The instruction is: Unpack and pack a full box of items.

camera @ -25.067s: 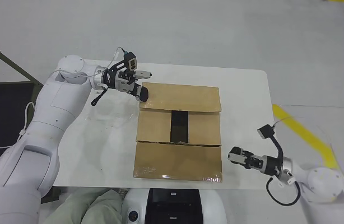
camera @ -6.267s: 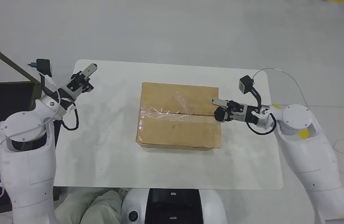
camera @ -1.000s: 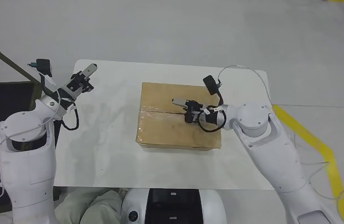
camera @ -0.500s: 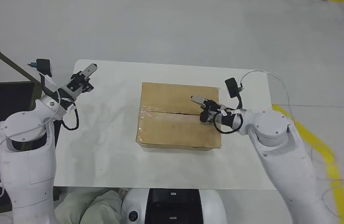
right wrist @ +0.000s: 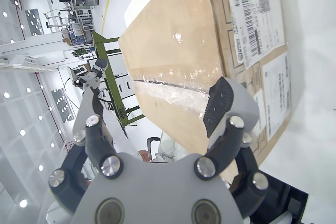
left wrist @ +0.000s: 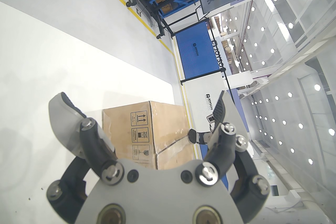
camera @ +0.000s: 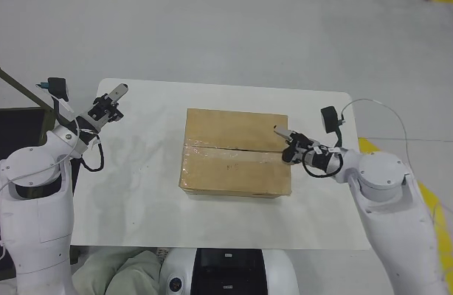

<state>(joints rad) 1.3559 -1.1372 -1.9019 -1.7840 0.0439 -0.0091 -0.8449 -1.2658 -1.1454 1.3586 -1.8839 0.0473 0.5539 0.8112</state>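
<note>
Top view: taped box [camera: 237, 151] mid-tabletop [camera: 138, 192]; right gripper [camera: 287, 144], fingers apart, at its right edge; left gripper [camera: 113, 100], likewise apart, near far-left corner.

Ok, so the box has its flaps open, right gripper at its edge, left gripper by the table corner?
No: the top view shows the box shut, tape along its seam. The right gripper is at its edge, the left gripper by the table corner.
</note>
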